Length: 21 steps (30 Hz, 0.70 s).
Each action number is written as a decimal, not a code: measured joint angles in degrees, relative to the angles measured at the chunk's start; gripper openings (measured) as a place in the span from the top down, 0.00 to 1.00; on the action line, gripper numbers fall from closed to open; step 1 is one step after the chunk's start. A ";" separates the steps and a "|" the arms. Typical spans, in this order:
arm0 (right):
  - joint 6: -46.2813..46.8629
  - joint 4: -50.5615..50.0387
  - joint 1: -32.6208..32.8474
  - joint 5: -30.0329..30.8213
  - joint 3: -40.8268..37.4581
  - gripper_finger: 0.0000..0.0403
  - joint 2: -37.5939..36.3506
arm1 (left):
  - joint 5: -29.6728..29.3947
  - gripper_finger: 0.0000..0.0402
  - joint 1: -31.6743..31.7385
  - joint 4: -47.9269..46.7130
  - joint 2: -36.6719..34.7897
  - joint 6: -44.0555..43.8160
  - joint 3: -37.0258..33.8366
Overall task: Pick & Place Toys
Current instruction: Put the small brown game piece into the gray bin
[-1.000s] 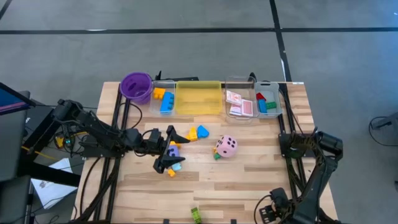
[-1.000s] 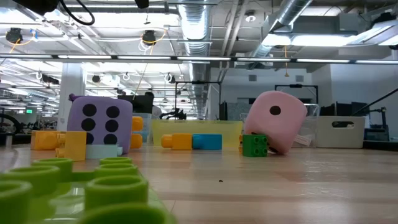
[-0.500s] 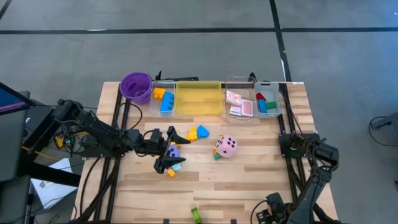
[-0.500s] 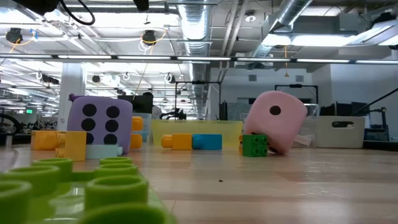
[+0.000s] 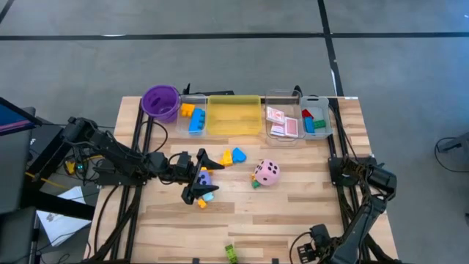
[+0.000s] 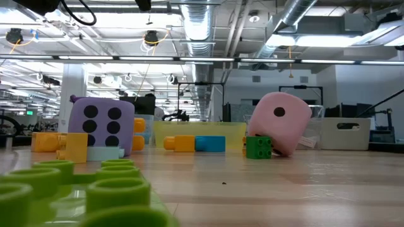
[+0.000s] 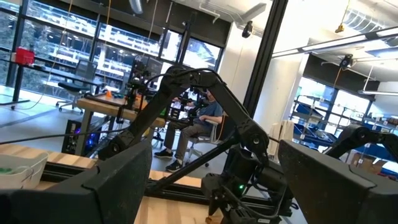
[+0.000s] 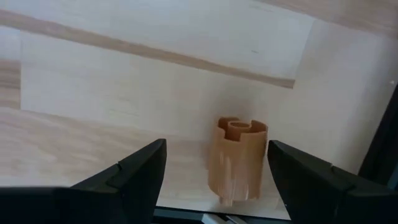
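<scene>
My left gripper (image 5: 201, 178) is open at mid-table, its fingers on either side of the purple dotted die (image 5: 206, 177), seen from above. In the low view the die (image 6: 101, 125) rests on the table with no finger showing at it. A yellow and a pale blue block (image 5: 203, 197) lie just near of it. Yellow and blue blocks (image 5: 233, 155) lie farther off. The pink die (image 5: 267, 173) leans on a green block (image 6: 259, 147). My right gripper (image 5: 306, 253) is open at the near edge, with a tan round notched piece (image 8: 239, 158) standing ahead of its fingers.
Along the far edge stand a purple cup (image 5: 160, 101), a clear tray with orange and blue blocks (image 5: 192, 117), a yellow tray (image 5: 234, 115), a clear tray with pink cards (image 5: 283, 122) and one with red, blue and green blocks (image 5: 314, 119). A green block (image 5: 231, 253) lies at the near edge.
My right arm has folded toward the table's near edge, and its gripper has gone a little toward the near left. The toys lie where they were.
</scene>
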 joint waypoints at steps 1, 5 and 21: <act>0.00 0.24 0.01 0.00 0.00 0.32 0.00 | 0.00 0.15 0.00 0.02 0.00 0.00 0.00; -3.67 1.89 0.11 0.00 0.00 0.32 0.00 | 0.02 0.15 0.00 0.02 0.00 0.00 0.00; -3.06 2.12 0.20 0.00 0.02 0.32 0.00 | 0.07 0.15 0.00 -0.03 0.00 -0.02 0.00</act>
